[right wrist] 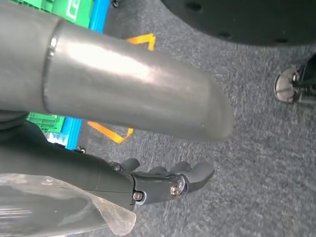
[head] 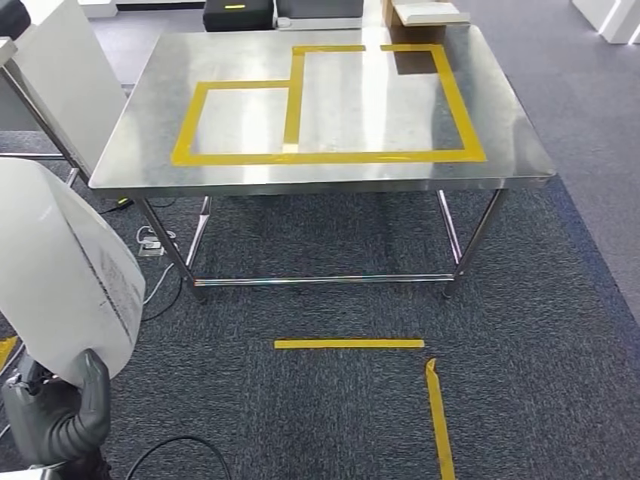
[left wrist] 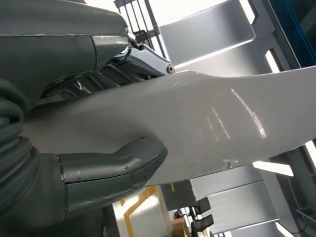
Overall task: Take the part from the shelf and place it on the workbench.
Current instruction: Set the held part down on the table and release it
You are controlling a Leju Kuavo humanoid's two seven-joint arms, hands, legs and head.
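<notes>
The part (head: 64, 270) is a large white curved panel with a small printed label, low at the left of the head view. My left hand (head: 59, 418) grips its lower edge from beneath. In the left wrist view the thumb (left wrist: 111, 170) presses one face of the white part (left wrist: 223, 123) and the fingers (left wrist: 141, 54) clamp the other. The steel workbench (head: 340, 110) stands ahead with yellow tape outlines (head: 302, 100) on its top, across a strip of carpet. My right hand (right wrist: 126, 89) hangs over the grey carpet, its fingers (right wrist: 168, 180) stretched out with nothing in them.
Yellow tape marks (head: 349, 343) lie on the carpet in front of the bench. A white board (head: 68, 80) leans at the bench's left end, with cables (head: 155, 245) on the floor below. Boxes (head: 423, 12) sit beyond the far edge. A green crate (right wrist: 70, 12) stands near my right side.
</notes>
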